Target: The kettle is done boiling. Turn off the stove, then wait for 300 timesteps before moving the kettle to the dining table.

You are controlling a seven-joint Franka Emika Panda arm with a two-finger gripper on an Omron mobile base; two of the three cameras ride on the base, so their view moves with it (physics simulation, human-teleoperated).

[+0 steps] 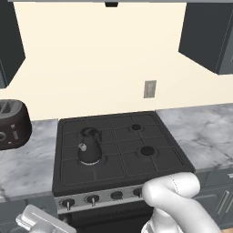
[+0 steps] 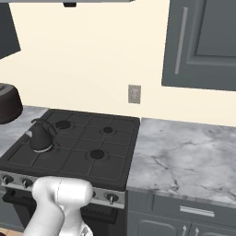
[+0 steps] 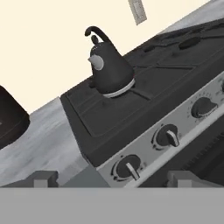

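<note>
The small black kettle [image 1: 89, 146] [image 2: 40, 136] [image 3: 107, 66] stands upright on the front left burner of the black stove [image 1: 132, 157] [image 2: 87, 138] [image 3: 157, 83]. A row of black knobs [image 3: 167, 137] [image 1: 92, 199] runs along the stove's silver front strip. My gripper [image 3: 112, 179] is open and holds nothing. It hangs low in front of the stove's left end, apart from the knobs and facing the two leftmost ones, with the kettle beyond. The dining table is out of view.
A dark brown toaster [image 1: 11, 124] [image 2: 7, 103] [image 3: 11, 116] sits on the marble counter [image 1: 27, 159] left of the stove. A wider marble counter [image 2: 184, 152] lies to the right. Grey wall cabinets [image 2: 203, 41] hang above. My white arm [image 1: 175, 193] rises before the stove front.
</note>
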